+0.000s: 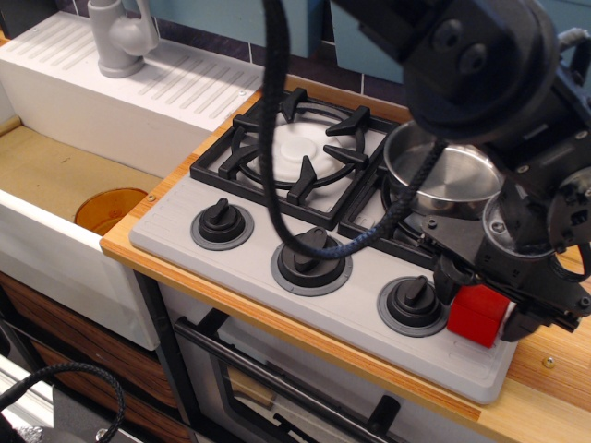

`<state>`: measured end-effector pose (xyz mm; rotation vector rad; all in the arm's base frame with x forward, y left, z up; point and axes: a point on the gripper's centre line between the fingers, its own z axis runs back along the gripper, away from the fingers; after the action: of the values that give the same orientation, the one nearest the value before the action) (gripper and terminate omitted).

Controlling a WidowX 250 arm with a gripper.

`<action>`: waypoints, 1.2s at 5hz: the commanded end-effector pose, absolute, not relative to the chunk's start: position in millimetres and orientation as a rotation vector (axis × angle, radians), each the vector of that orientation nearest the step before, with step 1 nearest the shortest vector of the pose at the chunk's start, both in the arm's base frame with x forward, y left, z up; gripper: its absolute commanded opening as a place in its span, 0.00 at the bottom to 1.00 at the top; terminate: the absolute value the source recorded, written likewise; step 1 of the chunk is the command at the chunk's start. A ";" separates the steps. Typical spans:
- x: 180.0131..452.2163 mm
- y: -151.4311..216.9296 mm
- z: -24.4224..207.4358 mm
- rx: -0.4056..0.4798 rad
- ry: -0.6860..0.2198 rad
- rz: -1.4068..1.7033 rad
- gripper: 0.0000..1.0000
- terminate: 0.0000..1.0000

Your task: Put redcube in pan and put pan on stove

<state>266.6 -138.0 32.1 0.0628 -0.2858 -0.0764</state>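
Black and bulky, the gripper (482, 312) hangs low over the front right corner of the stove (240, 245), its fingers (450, 280) spread to either side of the redcube (476, 316). The jaws stand apart around the cube; whether the pads touch its faces cannot be told, since the gripper body covers the cube's top edge. The redcube sits on the grey stove surface directly under the gripper, just to the right of the right knob (412, 303). Left of the tool lie the middle knob (311, 259) and, farther left, the left knob (222, 222). Just behind the gripper, the pan (441, 171) rests on the right burner grate, partly hidden by the arm and a black cable (277, 138). Beyond and to the left is the left burner (300, 148), then the white sink (55, 166) with its grey tap (120, 37).
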 end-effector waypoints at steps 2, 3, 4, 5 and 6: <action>271.1 -137.3 74.3 0.088 -0.230 -0.076 0.00 0.00; 277.9 -132.7 96.7 0.106 -0.203 -0.090 0.00 0.00; 298.3 -126.4 119.8 0.124 -0.176 -0.114 0.00 0.00; 320.7 -117.9 129.1 0.130 -0.170 -0.140 0.00 0.00; 348.1 -109.3 133.6 0.123 -0.167 -0.172 0.00 0.00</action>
<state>341.0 -108.6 115.5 0.1335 -0.1128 -0.1805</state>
